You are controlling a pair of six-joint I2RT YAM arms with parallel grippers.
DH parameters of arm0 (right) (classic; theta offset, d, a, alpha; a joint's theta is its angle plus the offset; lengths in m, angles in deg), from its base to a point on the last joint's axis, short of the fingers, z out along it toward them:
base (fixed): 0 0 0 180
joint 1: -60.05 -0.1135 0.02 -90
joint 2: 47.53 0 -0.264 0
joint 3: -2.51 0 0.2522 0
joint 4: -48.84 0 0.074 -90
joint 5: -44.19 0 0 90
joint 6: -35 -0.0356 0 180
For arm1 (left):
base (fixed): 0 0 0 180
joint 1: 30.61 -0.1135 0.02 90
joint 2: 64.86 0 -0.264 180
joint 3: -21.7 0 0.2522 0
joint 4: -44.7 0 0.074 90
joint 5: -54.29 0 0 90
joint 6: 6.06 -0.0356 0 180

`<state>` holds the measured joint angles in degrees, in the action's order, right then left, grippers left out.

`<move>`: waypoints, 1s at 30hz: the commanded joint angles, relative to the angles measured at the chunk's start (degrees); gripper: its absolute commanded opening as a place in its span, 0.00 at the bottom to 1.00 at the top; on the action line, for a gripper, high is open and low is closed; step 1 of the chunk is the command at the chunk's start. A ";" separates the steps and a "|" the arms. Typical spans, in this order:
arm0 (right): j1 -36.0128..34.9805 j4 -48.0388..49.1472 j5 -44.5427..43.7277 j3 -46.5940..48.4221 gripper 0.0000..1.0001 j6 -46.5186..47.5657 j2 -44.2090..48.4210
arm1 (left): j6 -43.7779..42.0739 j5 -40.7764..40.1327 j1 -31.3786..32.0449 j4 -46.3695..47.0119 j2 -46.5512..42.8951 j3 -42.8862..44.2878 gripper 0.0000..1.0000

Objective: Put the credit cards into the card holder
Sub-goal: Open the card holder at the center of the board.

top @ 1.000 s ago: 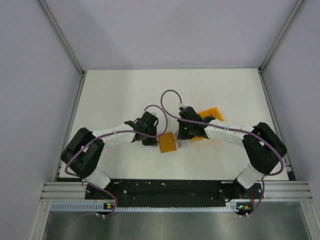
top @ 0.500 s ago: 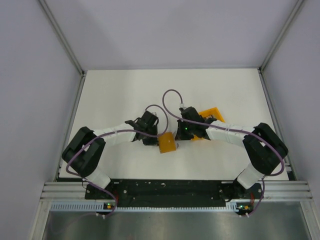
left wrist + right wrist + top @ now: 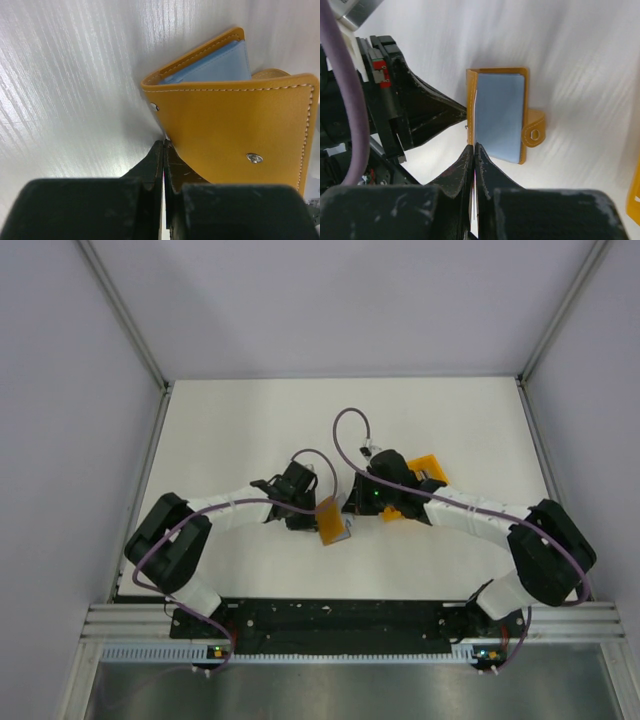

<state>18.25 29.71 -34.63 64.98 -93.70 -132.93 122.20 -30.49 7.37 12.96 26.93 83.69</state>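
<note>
1. While my left claw (image 3: 312,512) is clenched on the mustard cover of the holder (image 3: 333,522), propping it open at the centre of the top view, the blue-grey lining faces my right claw (image 3: 474,152).
2. My right claw pinches a thin white card (image 3: 473,210) edge-on. Its far end meets the lining's left edge, but I cannot tell whether it is inside the pocket.
3. I judge the step in hand is feeding this card in.
4. The next move calls for a straight push along the card's plane, with my left grip firm so the holder neither slides nor folds.
5. Other cards are in the orange tray by my right claw.
</note>
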 commanded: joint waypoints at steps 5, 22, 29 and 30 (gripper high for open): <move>0.23 7.56 6.66 -0.28 0.00 -1.99 -0.63 | -0.47 1.56 0.08 3.74 -0.03 2.40 0.00; -4.25 8.71 7.45 4.46 0.00 -4.19 -8.90 | 2.87 -4.68 -0.80 5.06 -5.21 -5.24 0.00; -6.71 7.03 5.34 8.51 0.00 -3.05 -9.43 | 3.40 -6.53 -1.85 6.55 -6.01 -8.15 0.00; -6.80 7.30 5.69 8.77 0.00 -3.31 -9.43 | 3.40 -6.53 -2.03 6.55 -6.27 -8.50 0.00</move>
<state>12.48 35.05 -28.59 70.09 -97.09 -142.53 125.22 -35.17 6.12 18.60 21.84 77.18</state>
